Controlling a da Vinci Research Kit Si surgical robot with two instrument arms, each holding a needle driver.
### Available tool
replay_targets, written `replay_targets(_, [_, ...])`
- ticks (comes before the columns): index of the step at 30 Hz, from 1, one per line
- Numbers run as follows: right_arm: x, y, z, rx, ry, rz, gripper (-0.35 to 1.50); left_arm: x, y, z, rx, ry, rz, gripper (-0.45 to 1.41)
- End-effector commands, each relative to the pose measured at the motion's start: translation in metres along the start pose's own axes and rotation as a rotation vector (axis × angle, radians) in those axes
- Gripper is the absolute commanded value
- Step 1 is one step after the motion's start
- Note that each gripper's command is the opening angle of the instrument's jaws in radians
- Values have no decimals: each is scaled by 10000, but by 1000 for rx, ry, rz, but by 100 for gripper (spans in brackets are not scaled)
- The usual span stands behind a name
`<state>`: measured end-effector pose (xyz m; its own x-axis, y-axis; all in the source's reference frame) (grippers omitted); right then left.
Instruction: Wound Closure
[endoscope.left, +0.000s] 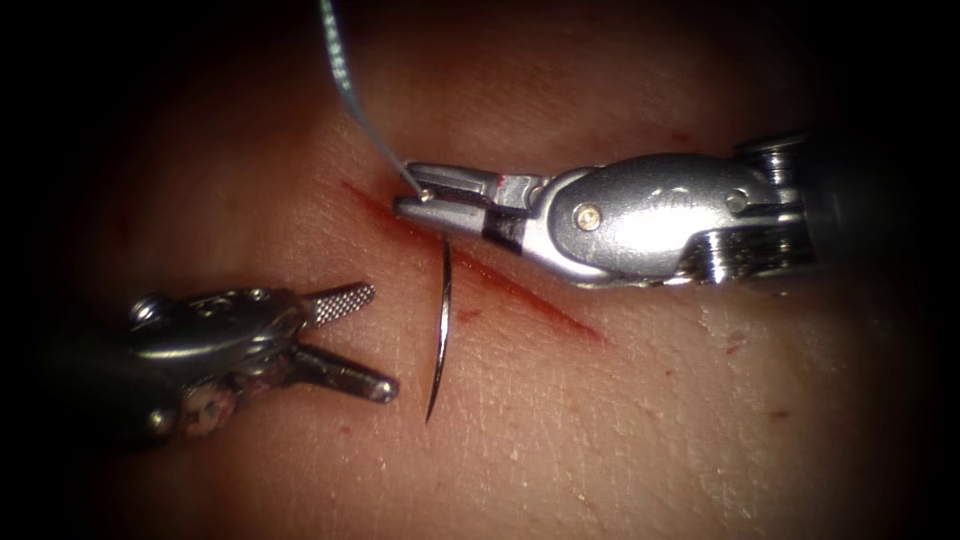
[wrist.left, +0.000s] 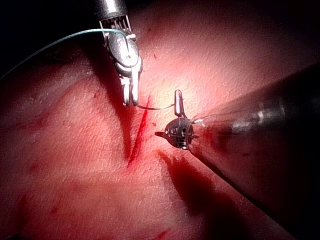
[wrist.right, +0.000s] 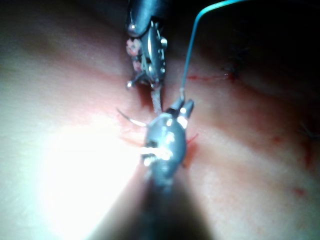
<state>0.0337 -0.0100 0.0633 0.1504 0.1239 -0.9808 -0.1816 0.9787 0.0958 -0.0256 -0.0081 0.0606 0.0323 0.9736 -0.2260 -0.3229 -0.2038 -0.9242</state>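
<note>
Right tool (endoscope.left: 440, 205) clamped on needle (endoscope.left: 443, 320) near its thread (endoscope.left: 345, 75) end above cut (endoscope.left: 520, 290); left tool (endoscope.left: 360, 335) spread, holding nothing, seemingly ready for the tip.

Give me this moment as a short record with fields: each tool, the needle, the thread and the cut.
Right tool: jaws shut on the needle near its thread end
Left tool: jaws open, holding nothing, left of the cut
Needle: hangs from the right tool, point free above the tissue, not in it
Thread: runs up and away from the needle's held end
Cut: a red slanted line, passing under the right tool's jaws
</note>
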Motion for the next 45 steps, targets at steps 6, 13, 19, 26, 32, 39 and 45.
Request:
replay_targets(6, [7,-19,23,22,29,-34,-35,-7,-5,7,-1,-1,-33,104])
replay_targets(13, [9,-23,26,27,33,-52,-35,-18,-7,10,-6,-24,-29,14])
replay_targets(19, [9,-23,25,26,36,-59,-35,-21,-9,9,-5,-66,-41,-33])
replay_targets(26, [10,-21,27,38,46,-64,-35,-17,-8,1,-25,-85,-88,-45])
replay_targets(32, [10,-19,30,40,53,-63,31,-10,-6,-8,-30,-91,-104,-45])
replay_targets(39, [11,-31,43,46,48,-22,109,-4,-5,-13,-22,-84,-107,-45])
replay_targets(45, [13,-42,52,44,46,-28,101,-1,-5,-16,-20,-83,-109,-45])
